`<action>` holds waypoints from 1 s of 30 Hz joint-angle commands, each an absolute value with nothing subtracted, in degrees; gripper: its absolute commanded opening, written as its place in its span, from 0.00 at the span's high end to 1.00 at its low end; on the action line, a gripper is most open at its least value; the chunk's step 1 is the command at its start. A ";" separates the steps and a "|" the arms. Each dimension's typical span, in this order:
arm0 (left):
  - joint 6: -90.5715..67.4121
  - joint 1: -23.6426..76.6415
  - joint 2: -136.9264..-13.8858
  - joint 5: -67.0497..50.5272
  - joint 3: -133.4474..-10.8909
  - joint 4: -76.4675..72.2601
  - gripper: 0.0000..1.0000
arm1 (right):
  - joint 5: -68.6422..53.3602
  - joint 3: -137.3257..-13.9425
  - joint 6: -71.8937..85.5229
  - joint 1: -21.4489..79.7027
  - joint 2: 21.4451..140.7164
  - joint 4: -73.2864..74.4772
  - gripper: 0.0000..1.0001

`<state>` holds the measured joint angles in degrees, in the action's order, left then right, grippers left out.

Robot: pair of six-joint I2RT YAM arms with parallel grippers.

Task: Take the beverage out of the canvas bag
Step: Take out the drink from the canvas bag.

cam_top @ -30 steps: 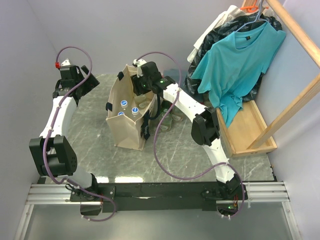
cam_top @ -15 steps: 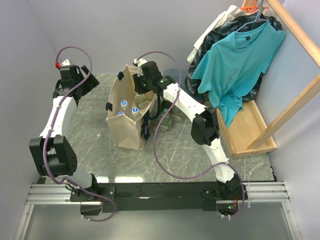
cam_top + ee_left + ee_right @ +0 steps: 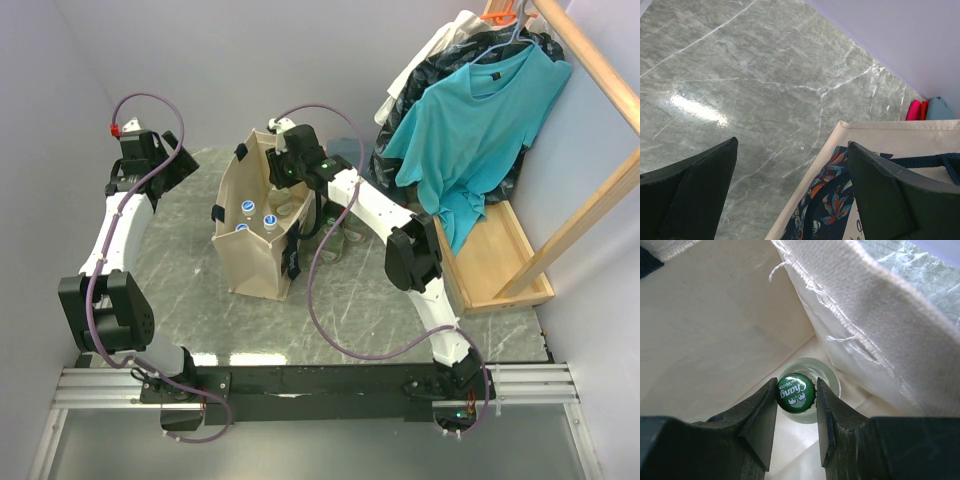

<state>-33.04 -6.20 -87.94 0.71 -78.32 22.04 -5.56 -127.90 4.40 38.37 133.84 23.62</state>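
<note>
Step in hand, as I read it: grasp and lift. The right gripper (image 3: 796, 396) is down inside the far compartment of the canvas bag (image 3: 252, 250), and its fingers (image 3: 762, 412) straddle the green cap (image 3: 795, 392) of the beverage bottle (image 3: 811, 365). The cap fills the gap with no daylight on either side. I cannot tell if the fingers are truly clenched on it or just flanking it. The beverage stands upright at the bag bottom, in a corner against the beige wall, and only the cap and a ring of glass shoulder show. The left gripper (image 3: 790, 195) has its fingers spread wide and grasps nothing. It hangs over the tabletop (image 3: 200, 300) by the bag's far left corner, well apart from the beverage. To do this well, get the pinch below the cap's crimped edge, on the neck, since a cap-only grip looks likely to slip. Then squeeze firmly and pull straight up along the bottle's axis. The frayed canvas rim (image 3: 840, 305) sits just beside the right finger, so keep the wrist centred or the fabric may snag and drag the bag up. 3 other bottles (image 3: 268, 220) sit in the near compartments, so avoid swinging toward them. The bottle has to clear the tall rim fully before it moves sideways.
</note>
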 commanded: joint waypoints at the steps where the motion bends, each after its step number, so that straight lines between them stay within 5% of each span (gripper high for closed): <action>1: -32.17 -6.33 -86.22 -0.18 -78.40 20.74 0.04 | -5.45 -128.67 3.78 38.76 129.38 20.04 1.00; 30: -32.52 -6.33 -86.40 -0.35 -78.49 20.65 0.04 | -6.24 -129.12 2.29 38.93 122.88 16.79 1.00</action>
<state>-33.06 -6.20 -87.94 0.03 -78.32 22.02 -5.61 -127.33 3.05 38.48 132.75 24.53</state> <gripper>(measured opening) 0.966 0.401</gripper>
